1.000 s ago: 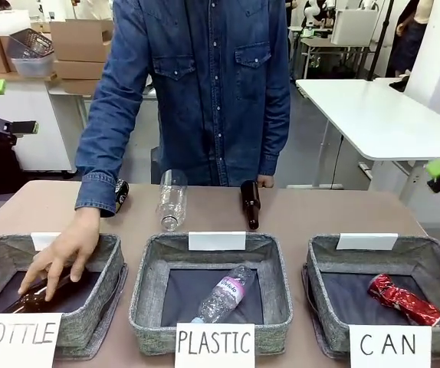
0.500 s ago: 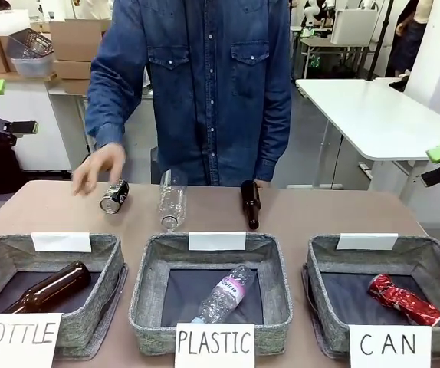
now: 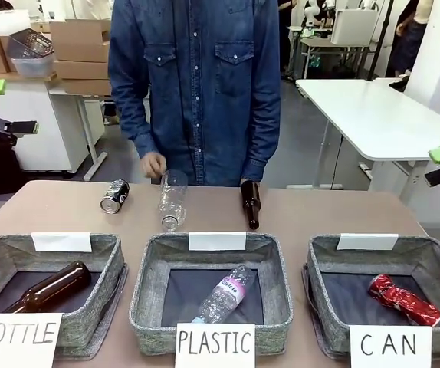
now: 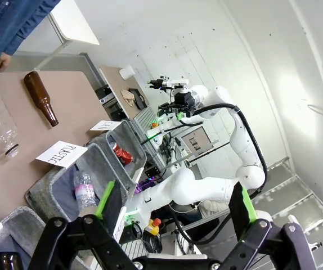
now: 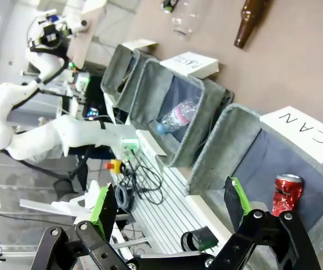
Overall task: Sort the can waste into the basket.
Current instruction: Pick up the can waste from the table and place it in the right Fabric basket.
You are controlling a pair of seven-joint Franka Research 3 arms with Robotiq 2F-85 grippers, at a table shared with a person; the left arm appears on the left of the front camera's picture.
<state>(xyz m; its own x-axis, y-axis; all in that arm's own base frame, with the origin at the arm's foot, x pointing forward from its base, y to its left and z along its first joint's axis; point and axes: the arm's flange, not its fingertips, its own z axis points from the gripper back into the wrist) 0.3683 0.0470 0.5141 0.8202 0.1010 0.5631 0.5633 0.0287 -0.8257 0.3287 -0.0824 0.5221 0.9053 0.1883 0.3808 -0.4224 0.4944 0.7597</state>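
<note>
While the shiny red crumpled metal can (image 3: 405,300) lies inside the grey woven-fabric basket carded CAN (image 3: 427,257) at the brown bench's (image 3: 343,218) near right, the front view places the dark blue-black can (image 3: 114,195) on its side at the far left, near a clear plastic bottle (image 3: 172,199). The wrist views show the left claw (image 4: 175,197) and the right claw (image 5: 170,199), each spread wide and empty; the right wrist view looks down on the red can in its basket.

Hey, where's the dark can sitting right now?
In the front view, the dark can lies on its side on the table, on the robot's left, just left of the clear plastic bottle and beyond the BOTTLE basket.
</note>
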